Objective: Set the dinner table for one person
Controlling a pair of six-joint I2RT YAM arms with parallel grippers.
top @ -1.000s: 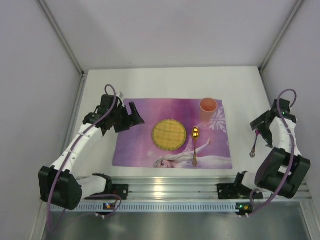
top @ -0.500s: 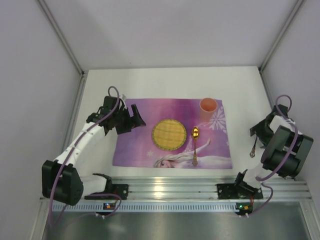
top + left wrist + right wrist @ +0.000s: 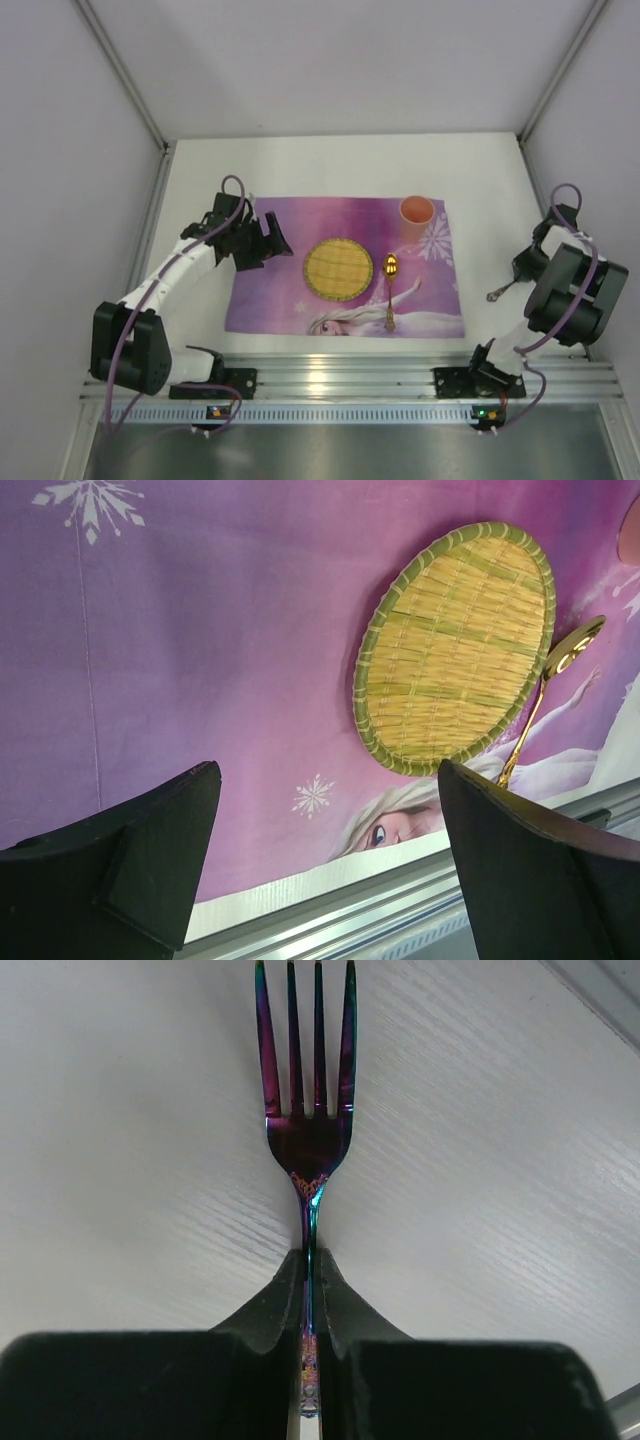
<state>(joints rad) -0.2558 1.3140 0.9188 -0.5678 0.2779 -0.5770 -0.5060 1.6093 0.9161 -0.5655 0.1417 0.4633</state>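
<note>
The dinner table is a white top with a purple printed placemat on it. On the mat lie a round woven yellow plate, a gold spoon just right of the plate, and a pink cup at the far right corner. My right gripper is shut on the handle of an iridescent purple fork, whose tines point away over bare table. From above, the fork sticks out right of the mat. My left gripper hangs open and empty over the mat's left part, left of the plate.
An aluminium rail runs along the near edge, with both arm bases behind it. Grey walls close in the table at left, right and back. Bare white table lies beyond the mat and on both sides of it.
My right gripper has closed on the fork's handle, and the handle's end has swung to point left and toward the near edge. The left gripper sank slightly over the mat, still open.
</note>
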